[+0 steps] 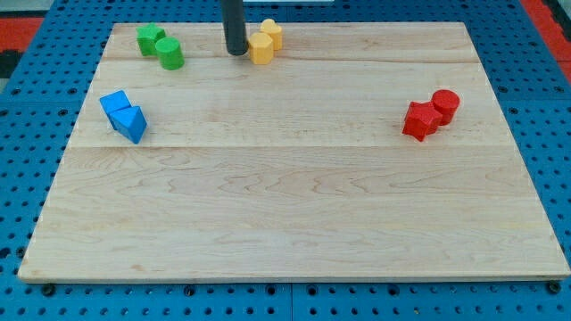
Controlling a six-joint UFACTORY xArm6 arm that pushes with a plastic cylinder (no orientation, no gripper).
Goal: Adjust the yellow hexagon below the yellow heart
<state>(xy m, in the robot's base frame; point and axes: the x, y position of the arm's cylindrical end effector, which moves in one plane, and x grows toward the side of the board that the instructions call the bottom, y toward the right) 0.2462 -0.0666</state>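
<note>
Green blocks point(161, 46), blue blocks point(123, 115), red blocks point(430, 113), wooden board point(294, 214)

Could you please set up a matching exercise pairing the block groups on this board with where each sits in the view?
Things:
1. green blocks
2. blue blocks
3. red blocks
4. yellow blocks

Places:
A. the view's right
B. top middle, just right of my tip
C. top left corner
D. left edge, below the green ones

Pairs: 1-C, 2-D, 3-A, 4-B

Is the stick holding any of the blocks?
No, nothing is held. My tip only sits just left of the yellow hexagon, which lies below-left of the yellow heart.
</note>
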